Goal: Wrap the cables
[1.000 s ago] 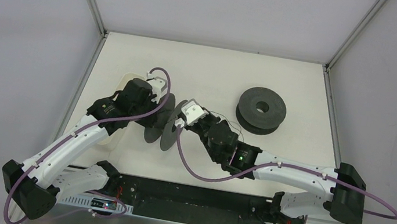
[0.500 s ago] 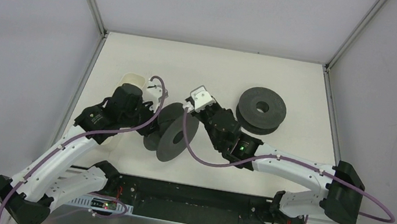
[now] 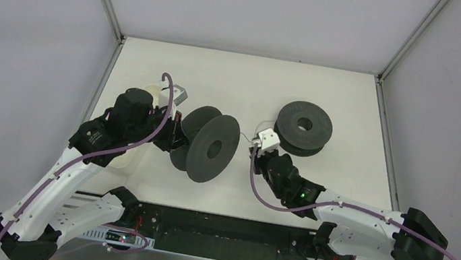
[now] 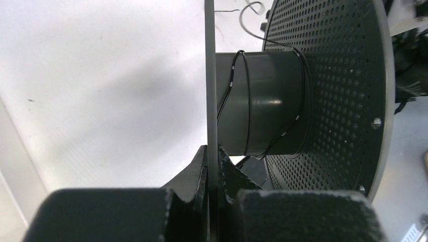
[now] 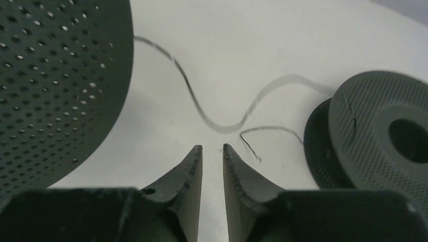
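A dark perforated spool point(image 3: 210, 146) is held in the air over the table's middle. My left gripper point(image 4: 212, 157) is shut on the thin edge of its near flange point(image 4: 210, 75). A few turns of the thin dark cable point(image 4: 229, 96) lie round the hub. From the spool the cable point(image 5: 222, 126) runs in loose waves across the table, and its free end lies just ahead of my right gripper point(image 5: 212, 147). That gripper is open by a narrow gap with nothing between its fingers. From above, the right gripper point(image 3: 256, 147) is to the right of the spool, apart from it.
A second dark spool point(image 3: 303, 128) lies flat at the back right, also to the right of the right fingers point(image 5: 383, 141). A white container point(image 3: 150, 91) stands behind the left wrist. Metal frame rails border the table's left and right edges.
The left arm has swung the spool round. The right gripper has pulled back from the spool toward the near right and its jaws have parted, leaving the cable on the table.
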You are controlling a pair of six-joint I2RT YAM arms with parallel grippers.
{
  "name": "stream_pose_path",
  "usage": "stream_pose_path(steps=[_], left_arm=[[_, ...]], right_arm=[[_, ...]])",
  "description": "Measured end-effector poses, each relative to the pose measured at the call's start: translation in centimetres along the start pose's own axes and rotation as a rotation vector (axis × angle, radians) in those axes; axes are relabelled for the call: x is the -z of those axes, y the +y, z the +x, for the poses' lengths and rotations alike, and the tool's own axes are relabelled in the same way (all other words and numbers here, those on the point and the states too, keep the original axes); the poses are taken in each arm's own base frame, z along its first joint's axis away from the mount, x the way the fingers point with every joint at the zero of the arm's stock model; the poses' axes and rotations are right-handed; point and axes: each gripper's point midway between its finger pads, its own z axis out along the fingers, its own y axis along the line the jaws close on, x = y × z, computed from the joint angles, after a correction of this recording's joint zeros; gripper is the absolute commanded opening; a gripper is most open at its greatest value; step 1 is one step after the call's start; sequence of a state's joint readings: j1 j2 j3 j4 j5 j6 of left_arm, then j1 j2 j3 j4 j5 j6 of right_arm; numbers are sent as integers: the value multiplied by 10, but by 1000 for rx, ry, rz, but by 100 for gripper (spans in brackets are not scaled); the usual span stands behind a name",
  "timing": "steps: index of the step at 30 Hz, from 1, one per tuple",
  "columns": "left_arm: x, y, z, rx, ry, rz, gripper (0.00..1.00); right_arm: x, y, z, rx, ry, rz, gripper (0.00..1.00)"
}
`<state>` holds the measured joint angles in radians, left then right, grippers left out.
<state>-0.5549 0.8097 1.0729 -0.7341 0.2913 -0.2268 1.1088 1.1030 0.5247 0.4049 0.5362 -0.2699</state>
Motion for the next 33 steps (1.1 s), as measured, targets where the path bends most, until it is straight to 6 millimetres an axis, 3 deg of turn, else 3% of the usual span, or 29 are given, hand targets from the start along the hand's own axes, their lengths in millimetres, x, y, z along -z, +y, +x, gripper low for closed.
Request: stream_pose_path(steps=[7, 9, 13, 21, 28, 33], left_arm=[[-5, -3, 0, 61, 18, 8, 0], [-5, -3, 0, 74, 17, 5, 0], [-5, -1, -1, 85, 11, -12, 0], [-5, 1, -4, 107, -5, -28, 0], [0, -3, -18, 126, -52, -26, 0], [9, -9, -31, 133, -104, -9, 0]], right_arm=[[13, 4, 67, -127, 101, -15, 38], [15, 3, 77, -139, 119, -10, 42], [15, 3, 71, -173, 93, -7, 51], [6, 1, 48, -264, 3, -9, 56], [-9, 28, 62, -323, 20, -101, 60], [-22, 22, 72, -388, 43, -82, 60]])
